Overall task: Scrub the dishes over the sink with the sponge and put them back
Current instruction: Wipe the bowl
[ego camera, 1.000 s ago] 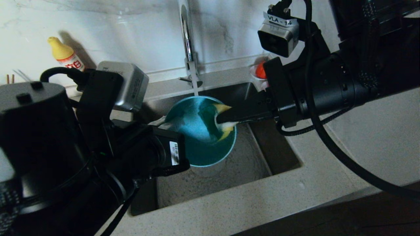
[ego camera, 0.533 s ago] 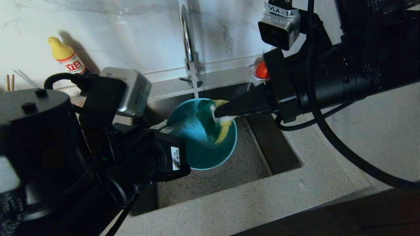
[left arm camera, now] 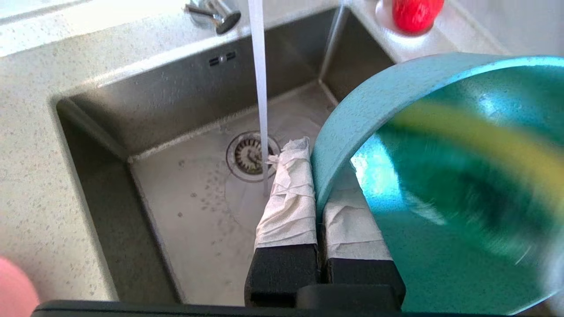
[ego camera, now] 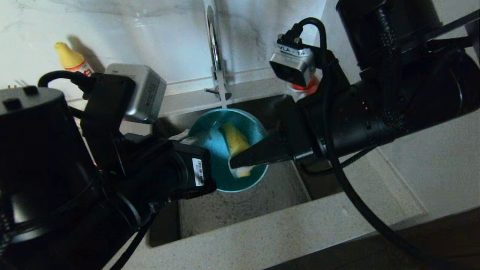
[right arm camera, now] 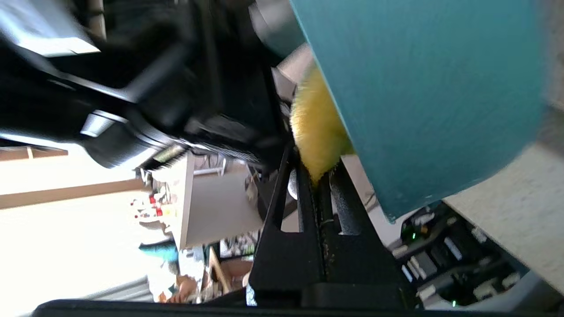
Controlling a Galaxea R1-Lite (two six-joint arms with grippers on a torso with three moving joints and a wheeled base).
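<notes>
"Why's the left claw (left arm camera: 320, 229) pinching the bowl (ego camera: 225, 150) by its rim?"

"To tilt it over the sink (ego camera: 240, 210) while the right claw (ego camera: 240, 165), clamped on the sponge (ego camera: 234, 142), scrubs inside."

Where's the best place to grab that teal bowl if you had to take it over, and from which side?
By its thin rim, with one finger inside and one outside. The teal bowl is tilted on edge over the sink, and the left gripper already pinches the rim that way. The sponge in the right gripper takes up part of the inside, so the free far rim looks safest.
</notes>
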